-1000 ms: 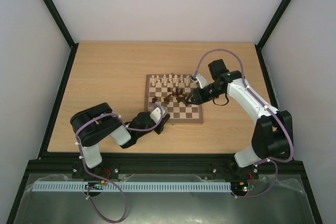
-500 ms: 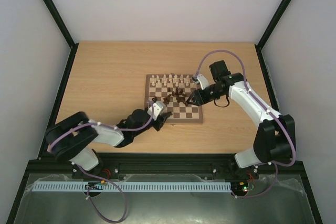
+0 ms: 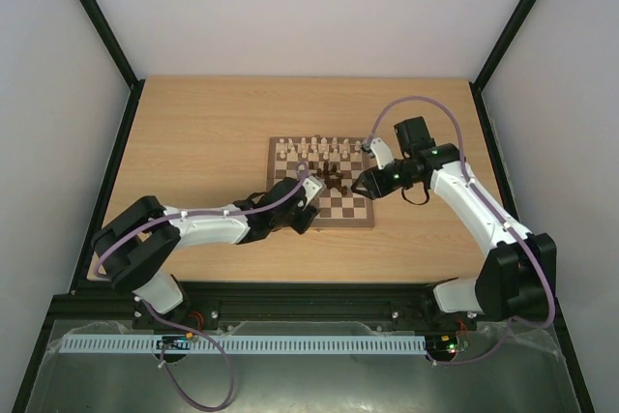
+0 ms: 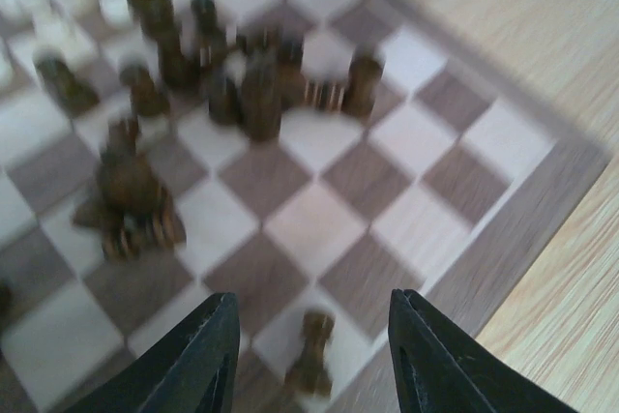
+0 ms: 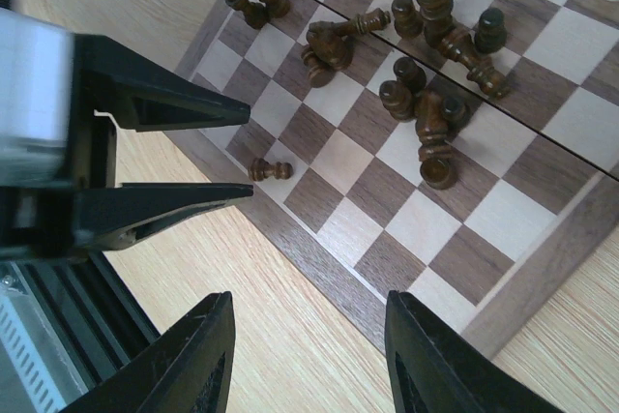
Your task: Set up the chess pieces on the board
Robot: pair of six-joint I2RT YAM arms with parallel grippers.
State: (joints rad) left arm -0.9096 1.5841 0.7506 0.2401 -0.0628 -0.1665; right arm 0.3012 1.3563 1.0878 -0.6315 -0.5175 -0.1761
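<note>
The board [image 3: 334, 222] lies mid-table. Cream chess pieces [image 3: 314, 148] stand along its far rows. Dark chess pieces [image 3: 329, 178] lie jumbled in its middle, also seen in the left wrist view [image 4: 247, 84] and the right wrist view [image 5: 426, 103]. My left gripper [image 3: 308, 200] is open over the board's near left corner. A single dark pawn [image 4: 311, 365] lies on its side on a cream square between and below its fingers; it also shows in the right wrist view [image 5: 269, 170]. My right gripper [image 3: 361, 184] is open and empty above the board's right rim [image 5: 319, 258].
The left gripper [image 5: 248, 150] shows in the right wrist view, its fingers pointing at the fallen pawn. Bare wooden table [image 3: 193, 142] surrounds the board. Black frame posts and white walls stand at the table's edges.
My left arm has stretched forward and right, bringing its gripper from off the board's near left corner to over it. My right gripper has drawn back slightly to the right.
</note>
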